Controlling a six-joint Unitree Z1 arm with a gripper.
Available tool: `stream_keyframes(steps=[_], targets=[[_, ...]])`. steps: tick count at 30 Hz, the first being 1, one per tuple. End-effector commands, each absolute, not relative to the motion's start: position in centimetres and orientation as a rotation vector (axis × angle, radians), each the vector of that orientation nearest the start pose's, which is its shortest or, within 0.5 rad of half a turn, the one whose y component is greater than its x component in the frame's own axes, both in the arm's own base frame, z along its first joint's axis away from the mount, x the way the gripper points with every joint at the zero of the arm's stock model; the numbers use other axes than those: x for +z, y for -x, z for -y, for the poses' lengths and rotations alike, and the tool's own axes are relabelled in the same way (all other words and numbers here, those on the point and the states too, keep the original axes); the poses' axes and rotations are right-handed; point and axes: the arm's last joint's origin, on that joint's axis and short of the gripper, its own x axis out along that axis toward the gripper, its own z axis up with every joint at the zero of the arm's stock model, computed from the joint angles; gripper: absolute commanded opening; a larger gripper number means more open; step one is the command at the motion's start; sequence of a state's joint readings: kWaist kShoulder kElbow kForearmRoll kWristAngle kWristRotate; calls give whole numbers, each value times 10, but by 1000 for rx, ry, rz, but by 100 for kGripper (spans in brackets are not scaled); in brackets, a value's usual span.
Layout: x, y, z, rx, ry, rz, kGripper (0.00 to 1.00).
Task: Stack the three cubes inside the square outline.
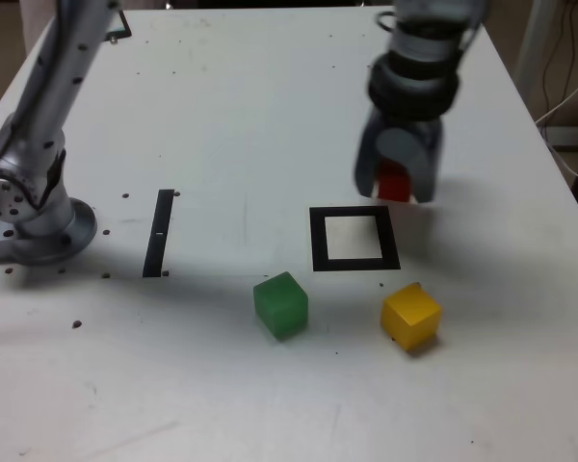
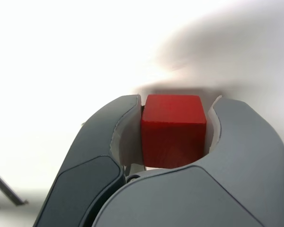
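Note:
The red cube [image 1: 396, 183] [image 2: 173, 137] sits between the jaws of my gripper [image 1: 397, 189] [image 2: 176, 102], which is shut on it from both sides. In the exterior view the gripper hangs just behind the far right corner of the square outline [image 1: 317, 241], whose white centre holds nothing. The red cube is clear of the table. The green cube [image 1: 280, 304] lies in front of the outline toward the exterior view's left. The yellow cube [image 1: 410, 315] lies in front of it toward the right.
A straight black tape strip [image 1: 159, 233] lies left of the outline in the exterior view. The arm's base [image 1: 34, 217] stands at the far left. Small dark specks dot the white table [image 1: 250, 106], and cables hang past its right edge.

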State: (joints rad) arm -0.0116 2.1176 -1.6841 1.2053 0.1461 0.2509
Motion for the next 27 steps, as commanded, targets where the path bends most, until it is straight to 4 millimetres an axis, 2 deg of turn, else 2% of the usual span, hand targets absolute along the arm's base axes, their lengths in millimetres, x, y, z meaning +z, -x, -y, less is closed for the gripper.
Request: stream_keyframes(steps=[1,6,12,27], targets=[[272,-375,0,-69,-295,-1583,29],[272,-359,16,-13,-220,-1598,29],[257,-362,34,6,-161,-1620,29],[226,-364,33,-9,-115,-1707,29]])
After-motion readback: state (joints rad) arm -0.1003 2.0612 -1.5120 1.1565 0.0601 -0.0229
